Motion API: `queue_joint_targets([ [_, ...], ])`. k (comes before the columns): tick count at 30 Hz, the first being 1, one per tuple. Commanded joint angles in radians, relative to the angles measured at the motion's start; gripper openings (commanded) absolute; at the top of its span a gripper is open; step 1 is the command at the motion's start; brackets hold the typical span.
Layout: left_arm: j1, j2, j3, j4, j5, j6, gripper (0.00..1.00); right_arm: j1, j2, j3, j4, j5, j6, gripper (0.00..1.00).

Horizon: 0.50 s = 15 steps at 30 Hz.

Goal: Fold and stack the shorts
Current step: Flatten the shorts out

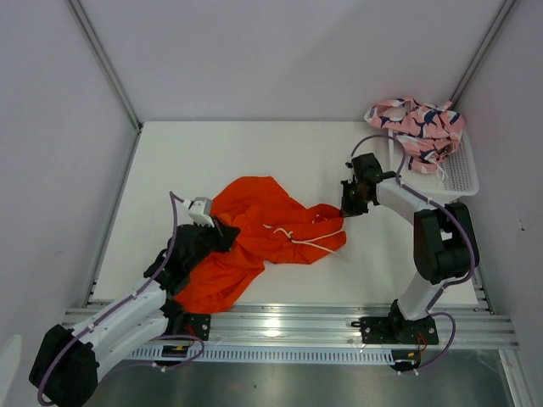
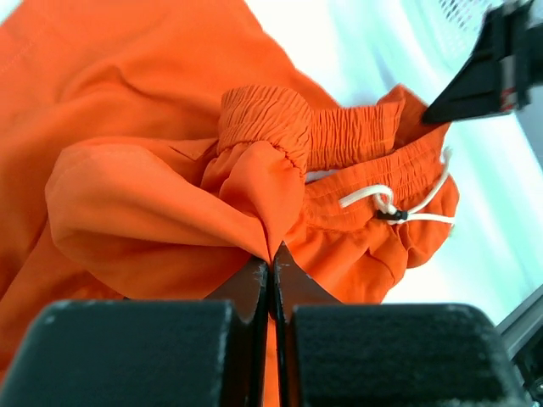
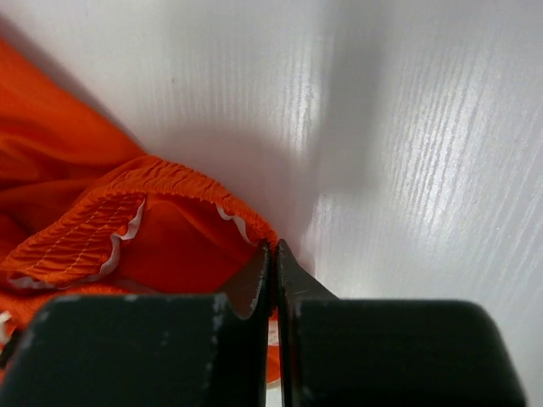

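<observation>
The orange shorts [image 1: 254,233] lie crumpled in the middle of the table, waistband and white drawstring [image 1: 297,240] towards the right. My left gripper [image 1: 222,231] is shut on a fold of their fabric [image 2: 254,216] at the left side. My right gripper [image 1: 346,209] is shut on the elastic waistband edge [image 3: 254,231] at the shorts' right end. The pink printed shorts [image 1: 417,125] sit bunched in the white basket [image 1: 458,170] at the back right.
Metal frame posts [image 1: 103,59] rise at the back corners, with white walls behind. An aluminium rail [image 1: 288,320] runs along the near edge and carries both arm bases. Bare white table [image 1: 254,153] lies behind the orange shorts.
</observation>
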Motion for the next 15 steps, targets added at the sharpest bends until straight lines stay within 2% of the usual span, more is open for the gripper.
queue_joint_targets([
  [1, 0.02, -0.126, -0.036, 0.036, -0.05, -0.035, 0.0, -0.008, 0.004, -0.011, 0.0, 0.075, 0.014, 0.0],
  [4, 0.03, -0.2, -0.046, -0.021, -0.119, -0.053, 0.01, -0.04, -0.03, -0.031, 0.04, 0.123, 0.064, 0.0],
  [6, 0.035, -0.241, -0.032, -0.123, -0.164, -0.072, 0.04, -0.067, -0.054, -0.053, 0.057, 0.135, 0.08, 0.0],
  [9, 0.047, -0.235, -0.007, -0.269, -0.222, -0.105, 0.17, -0.071, -0.076, -0.071, 0.078, 0.144, 0.092, 0.0],
  [10, 0.052, -0.226, 0.006, -0.303, -0.233, -0.113, 0.31, -0.07, -0.079, -0.073, 0.08, 0.146, 0.089, 0.0],
  [11, 0.052, -0.206, 0.022, -0.343, -0.236, -0.119, 0.41, -0.065, -0.082, -0.082, 0.081, 0.152, 0.089, 0.0],
  [12, 0.053, -0.196, 0.028, -0.357, -0.233, -0.127, 0.63, -0.054, -0.096, -0.088, 0.089, 0.164, 0.089, 0.0],
  [15, 0.052, -0.162, 0.083, -0.4, -0.208, -0.128, 0.85, -0.042, -0.116, -0.12, 0.109, 0.166, 0.092, 0.0],
])
